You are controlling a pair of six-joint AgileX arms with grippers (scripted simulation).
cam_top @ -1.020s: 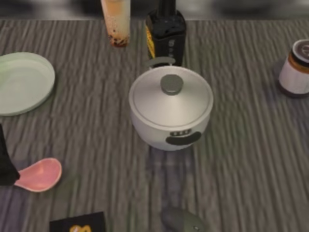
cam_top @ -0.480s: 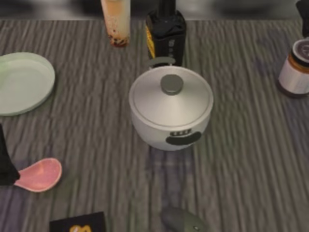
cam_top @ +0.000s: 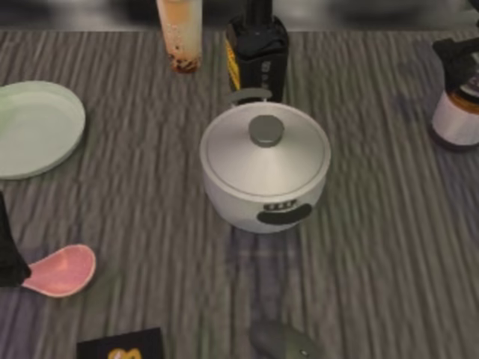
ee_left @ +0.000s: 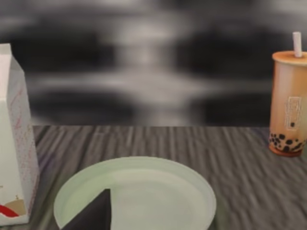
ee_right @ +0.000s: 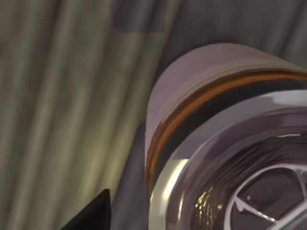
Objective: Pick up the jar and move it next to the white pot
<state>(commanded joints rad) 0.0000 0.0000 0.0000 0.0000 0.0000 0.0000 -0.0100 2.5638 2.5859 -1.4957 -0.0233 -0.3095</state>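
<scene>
Right gripper (cam_top: 460, 61) has dropped over the jar (cam_top: 454, 120) at 3 o'clock of the white pot (cam_top: 263, 166) — finger state can't tell. Jar not lifted — grasp, carry left. Left arm parked.

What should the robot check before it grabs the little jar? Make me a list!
1. Right pincer is above the jar: ok, it covers the lid at the table's right edge in the top view.
2. Pincer open wide enough for the jar: cannot tell, its fingers are not clearly shown.
3. Jar standing upright: ok.
4. Free spot beside the white pot: ok, the table is bare on the pot's right.
5. Dark bottle out of the way: ok, it stands behind the pot.
6. Left arm parked clear: ok, at the table's left edge by the pink spoon.
</scene>
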